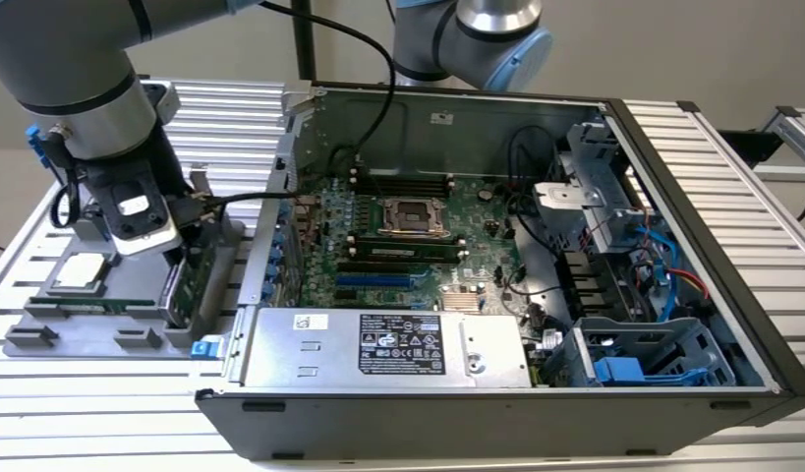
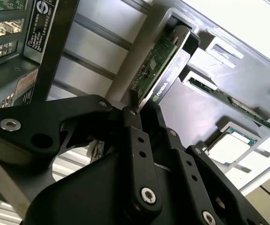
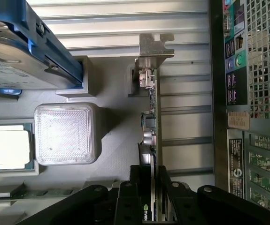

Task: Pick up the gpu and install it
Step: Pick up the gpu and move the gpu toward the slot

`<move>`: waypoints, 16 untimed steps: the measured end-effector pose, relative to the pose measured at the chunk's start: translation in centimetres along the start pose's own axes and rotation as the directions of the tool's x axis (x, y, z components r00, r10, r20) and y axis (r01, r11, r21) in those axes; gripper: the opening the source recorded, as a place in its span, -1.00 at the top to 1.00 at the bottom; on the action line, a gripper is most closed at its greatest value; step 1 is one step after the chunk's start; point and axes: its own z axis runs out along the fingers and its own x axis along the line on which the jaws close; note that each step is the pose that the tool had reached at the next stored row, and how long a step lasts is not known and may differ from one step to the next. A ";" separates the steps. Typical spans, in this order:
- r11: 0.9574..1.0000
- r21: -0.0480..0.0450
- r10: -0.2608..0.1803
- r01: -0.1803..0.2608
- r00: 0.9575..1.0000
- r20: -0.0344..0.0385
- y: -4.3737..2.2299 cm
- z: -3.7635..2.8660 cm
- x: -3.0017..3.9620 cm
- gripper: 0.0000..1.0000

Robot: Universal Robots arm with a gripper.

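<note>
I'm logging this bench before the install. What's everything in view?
gpu: 1, green board with silver bracket, on edge in the tray
CPU: 1, silver on green, in the tray
RAM sticks: 2, green, one in a tray slot between gpu and CPU, one in the motherboard
hard drive: 1, silver with blue rails, at the tray
block: 1, translucent white, beside the CPU
tray: 1, grey, on the table
case: 1, black, open, on the table
motherboard: 1, green, in the case
power supply: 1, silver, in the case
table: 1, silver slats
arms: 2, grey, one above the tray, one at the back
gripper: 1, black, shut on the gpu
</note>
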 end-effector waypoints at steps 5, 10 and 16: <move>1.000 0.000 0.000 0.000 1.000 0.000 0.03 -0.49 -0.02 1.00; 1.000 0.000 0.000 0.000 1.000 0.000 0.05 -0.96 -0.04 1.00; 1.000 0.000 0.000 0.000 1.000 0.000 0.08 -1.48 -0.06 1.00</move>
